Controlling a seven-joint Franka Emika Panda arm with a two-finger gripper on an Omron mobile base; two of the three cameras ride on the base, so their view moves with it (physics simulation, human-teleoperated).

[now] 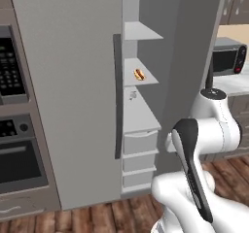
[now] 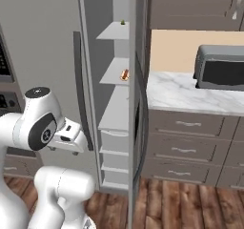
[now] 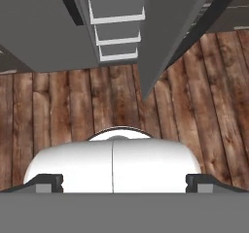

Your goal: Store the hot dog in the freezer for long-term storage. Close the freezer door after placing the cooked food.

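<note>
The small tan bun with its red-brown sausage, the hot dog (image 1: 139, 74), lies on a white inner shelf (image 1: 141, 78) of the tall light-grey freezer (image 1: 68, 81), up above and well ahead of the pincer. From the right side it shows as a little orange-brown lump (image 2: 125, 74) near the shelf's outer edge. A shelf higher carries something tiny and greenish (image 2: 122, 22), too small for me to name.

Below the hot dog's shelf comes another white shelf, then a stack of white drawers (image 1: 140, 143), which the hand camera sees from above (image 3: 116, 28). The narrow grey freezer door (image 1: 194, 57) stands swung open to the right of the compartment, seen edge-on from the right side (image 2: 133, 94). The wider twin grey door (image 1: 68, 81) to the left is closed, its long dark vertical bar handle (image 1: 117, 96) running beside the opening.

The pincer (image 3: 121, 181) hangs low, looking down over the brown wooden plank floor (image 3: 58, 110) in front of the open compartment. Its two dark finger tips (image 3: 46, 182) stand far apart at either side, with nothing between them.

Off to the pincer's right, a grey toaster oven (image 2: 219, 67) sits on a white marble counter (image 2: 181, 94) over grey drawers. To its left is a black built-in wall oven (image 1: 17, 154). I can read no brand or writing anywhere; the oven's keypad is just blurred pale marks.
</note>
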